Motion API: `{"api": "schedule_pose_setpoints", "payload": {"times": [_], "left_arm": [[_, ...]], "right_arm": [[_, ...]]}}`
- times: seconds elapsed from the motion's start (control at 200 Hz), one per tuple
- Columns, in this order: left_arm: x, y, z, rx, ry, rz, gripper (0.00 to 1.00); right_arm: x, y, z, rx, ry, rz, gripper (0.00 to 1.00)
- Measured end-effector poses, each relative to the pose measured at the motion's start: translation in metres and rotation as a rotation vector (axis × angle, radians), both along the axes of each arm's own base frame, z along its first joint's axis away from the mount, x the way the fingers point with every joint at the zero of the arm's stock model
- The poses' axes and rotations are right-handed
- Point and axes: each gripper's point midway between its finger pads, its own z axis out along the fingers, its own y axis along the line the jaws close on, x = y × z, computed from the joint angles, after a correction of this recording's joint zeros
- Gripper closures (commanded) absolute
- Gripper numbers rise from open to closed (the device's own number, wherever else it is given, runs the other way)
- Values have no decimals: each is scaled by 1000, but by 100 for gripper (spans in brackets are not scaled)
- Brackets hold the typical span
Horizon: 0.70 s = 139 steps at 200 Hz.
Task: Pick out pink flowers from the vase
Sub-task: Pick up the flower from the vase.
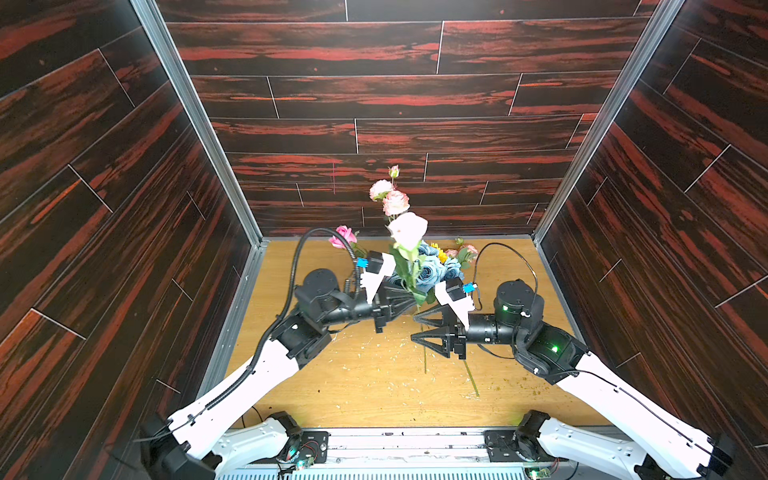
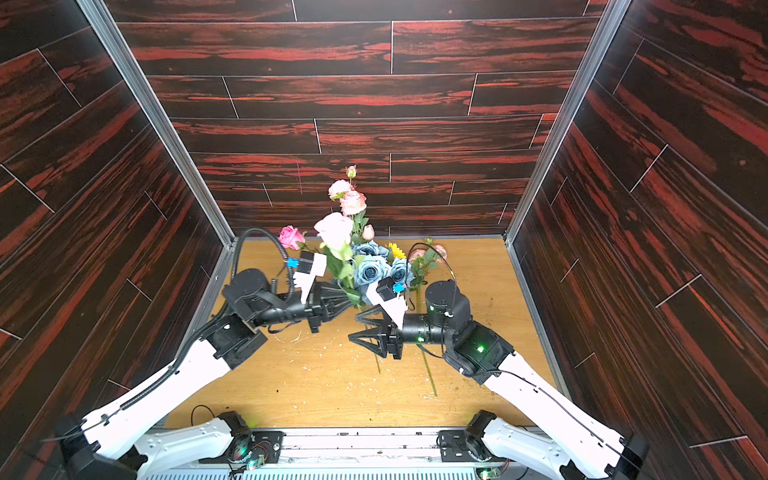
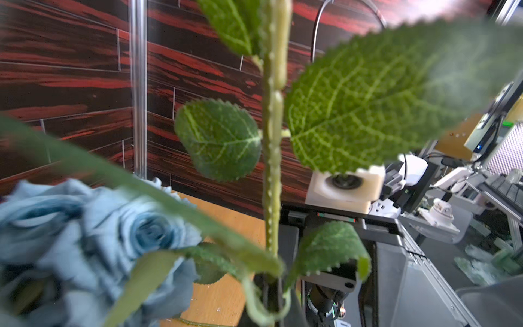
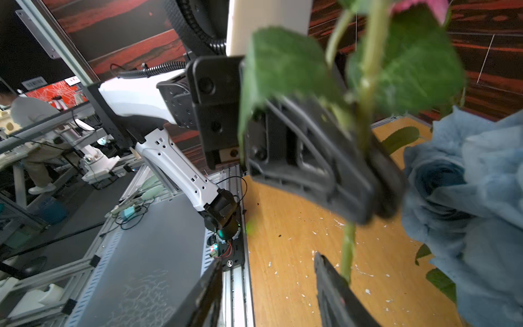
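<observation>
Table is plain wood. Blue rose bunch sits far middle, with tall pink flowers poking up behind it and a bright pink rose off to the left. Left gripper is clamped tight on the stem of a pale pink bloom, and the stem's cut end hangs free above the table. Right gripper sits just nearer, jaws partway apart, gripping nothing. Can't make out the vase under all that.

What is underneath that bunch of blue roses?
Only green leaves show below the blue roses. Their base and the vase are covered by the left pincer, shut on the stem of a pink flower, and the right arm.
</observation>
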Motion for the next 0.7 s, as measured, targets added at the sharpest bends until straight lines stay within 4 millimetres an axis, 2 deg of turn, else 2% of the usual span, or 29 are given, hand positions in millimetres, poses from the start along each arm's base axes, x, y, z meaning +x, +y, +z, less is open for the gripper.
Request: {"api": "schedule_pose_setpoints", "payload": {"times": [0.115, 0.225, 0.351, 0.416, 0.581, 0.696], "left_arm": [[-2, -12, -4, 14, -5, -27, 100], [-6, -16, -4, 18, -16, -40, 100], [-9, -17, 0, 13, -33, -46, 100], [-9, -17, 2, 10, -42, -47, 100], [-6, -17, 0, 27, -54, -25, 100], [-3, -17, -4, 48, -56, -8, 100]], "right_arm": [[2, 0, 0, -2, -14, -11, 67], [4, -1, 0, -3, -12, -23, 79], [6, -2, 1, -1, -23, -39, 80], [6, -3, 3, 1, -27, -47, 74], [3, -13, 7, -1, -32, -79, 46], [1, -24, 16, 11, -59, -119, 31]]}}
